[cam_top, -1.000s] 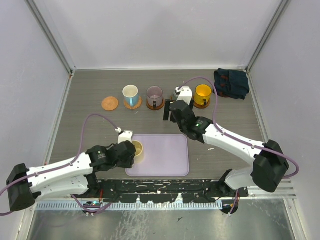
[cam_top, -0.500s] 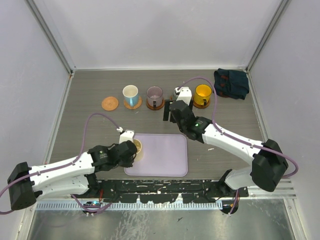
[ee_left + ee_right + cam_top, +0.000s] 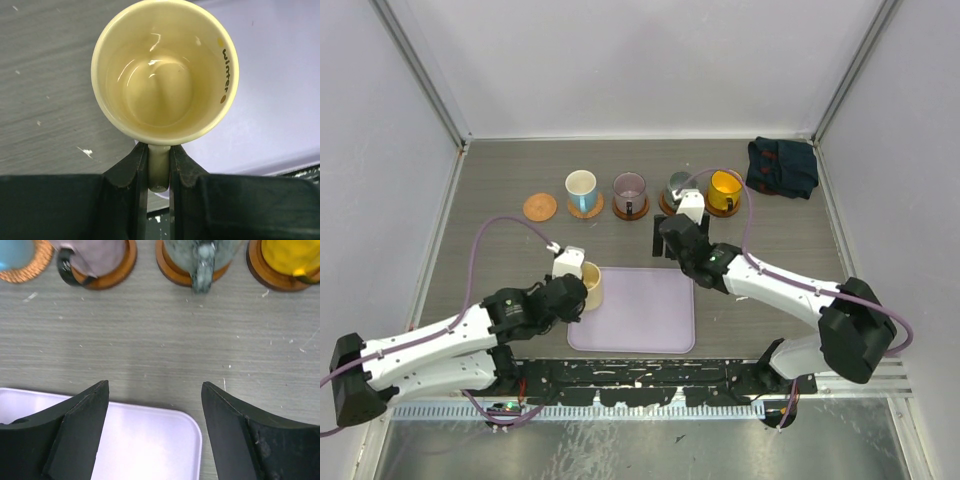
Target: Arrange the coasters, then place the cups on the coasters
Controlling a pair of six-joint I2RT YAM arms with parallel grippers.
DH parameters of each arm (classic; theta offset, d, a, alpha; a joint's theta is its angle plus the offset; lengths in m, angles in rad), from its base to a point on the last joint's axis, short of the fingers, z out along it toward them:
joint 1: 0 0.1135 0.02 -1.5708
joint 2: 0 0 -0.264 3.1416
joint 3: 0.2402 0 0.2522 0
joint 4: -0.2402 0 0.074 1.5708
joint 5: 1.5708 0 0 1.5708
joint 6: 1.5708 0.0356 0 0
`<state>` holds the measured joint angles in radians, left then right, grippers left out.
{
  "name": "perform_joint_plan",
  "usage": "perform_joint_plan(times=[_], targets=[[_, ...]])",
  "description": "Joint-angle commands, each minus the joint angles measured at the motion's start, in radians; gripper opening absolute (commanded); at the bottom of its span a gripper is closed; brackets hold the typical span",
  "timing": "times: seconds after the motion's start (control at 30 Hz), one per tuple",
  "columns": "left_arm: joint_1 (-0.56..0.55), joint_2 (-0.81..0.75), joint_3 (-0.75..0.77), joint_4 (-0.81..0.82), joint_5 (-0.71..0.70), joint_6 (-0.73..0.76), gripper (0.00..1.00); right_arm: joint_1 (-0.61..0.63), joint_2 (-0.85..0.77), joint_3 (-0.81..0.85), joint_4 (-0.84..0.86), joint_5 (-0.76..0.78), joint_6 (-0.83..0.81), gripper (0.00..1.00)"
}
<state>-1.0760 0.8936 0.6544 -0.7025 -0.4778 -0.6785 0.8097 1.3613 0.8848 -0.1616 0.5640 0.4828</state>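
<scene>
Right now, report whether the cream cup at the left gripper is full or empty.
Empty. The left wrist view looks straight into the cream cup and shows its bare, glossy bottom.

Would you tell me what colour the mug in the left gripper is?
The mug is cream-yellow, shown best in the left wrist view.

Cream cup (image 3: 165,75) inner rim — "winter".

4 cups (image 3: 581,186) on coasters (image 3: 170,271) behind tray (image 3: 650,315); 5th cup (image 3: 590,285) at tray's L.
</scene>
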Motion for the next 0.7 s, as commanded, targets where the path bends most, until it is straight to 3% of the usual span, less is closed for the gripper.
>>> perform_joint_plan(times=[0.0,0.23,0.43,0.67], targets=[[0.001,-0.060,0.080,0.089,-0.185,0.068,0.00,-0.002,-0.054,-0.052,-0.006,0.026,0.047,0.79],[0.003,-0.079,0.068,0.136,-0.344,0.105,0.00,-0.003,-0.118,-0.172,-0.049,0.044,0.109,0.78],[0.058,-0.103,0.015,0.318,-0.481,0.227,0.00,-0.002,-0.134,-0.236,-0.072,0.016,0.161,0.77],[0.394,-0.077,-0.009,0.462,-0.208,0.326,0.00,-0.003,-0.135,-0.296,-0.076,-0.053,0.193,0.71]])
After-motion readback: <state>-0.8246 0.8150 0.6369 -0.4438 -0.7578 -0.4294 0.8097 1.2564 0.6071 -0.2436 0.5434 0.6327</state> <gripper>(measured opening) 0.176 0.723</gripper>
